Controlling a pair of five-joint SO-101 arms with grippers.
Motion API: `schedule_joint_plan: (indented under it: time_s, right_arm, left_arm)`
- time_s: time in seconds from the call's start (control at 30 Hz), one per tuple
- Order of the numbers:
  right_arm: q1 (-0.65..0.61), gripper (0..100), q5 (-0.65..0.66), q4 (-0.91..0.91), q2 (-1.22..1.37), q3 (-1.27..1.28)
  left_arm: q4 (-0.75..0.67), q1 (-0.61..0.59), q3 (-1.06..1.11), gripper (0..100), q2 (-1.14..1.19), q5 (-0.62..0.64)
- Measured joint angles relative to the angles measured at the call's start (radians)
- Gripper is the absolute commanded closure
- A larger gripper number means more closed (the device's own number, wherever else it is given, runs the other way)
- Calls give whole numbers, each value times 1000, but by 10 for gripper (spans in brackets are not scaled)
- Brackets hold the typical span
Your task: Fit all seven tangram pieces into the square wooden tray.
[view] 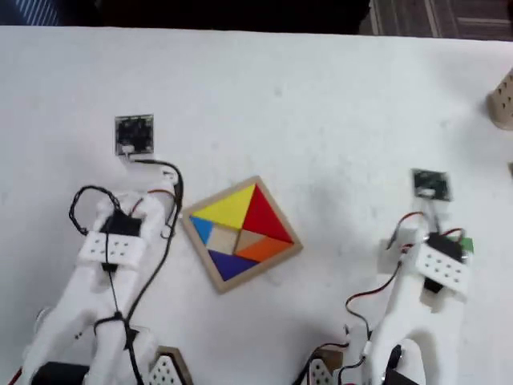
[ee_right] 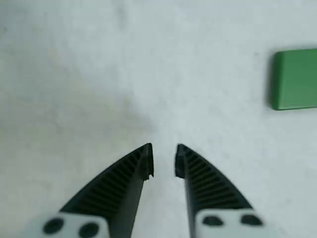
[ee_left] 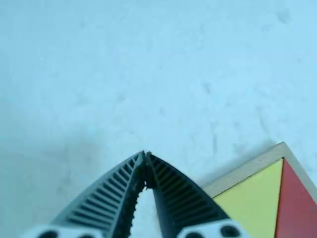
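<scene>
Sitting near middle of worktop, between two arms: square wooden tray, turned like diamond. Inside it: yellow piece, red piece, light blue piece, orange piece, dark blue piece. Pale wood-colour patch in tray's middle; cannot tell if piece or bare tray. Green piece flat on worktop toward right edge, just beside right arm, well apart from tray. Left gripper pressed together, tips touching, over worktop near tray corner. Right gripper spread a little, small gap between tips, green piece near it.
</scene>
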Motion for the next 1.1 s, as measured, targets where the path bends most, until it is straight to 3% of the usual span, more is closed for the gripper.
schedule_joint_plan:
  time_s: [0.2, 0.43, 0.77, 1.0, 1.1]
  right_arm:
    - [149, 832, 63, 40, 44, -198]
    - [244, 753, 150, 40, 379, -465]
    - [242, 749, 215, 74, 885, -778]
    - [216, 752, 218, 115, 1025, -882]
    - [209, 830, 218, 124, 1062, -919]
  left_arm:
    - [-9, -11, -54, 950, 140, 0]
    - [-9, -9, -110, 699, 242, 0]
    - [-9, -9, -110, 695, 245, 0]
    - [-9, -9, -110, 695, 245, -2]
    - [-9, -9, -110, 695, 245, -2]
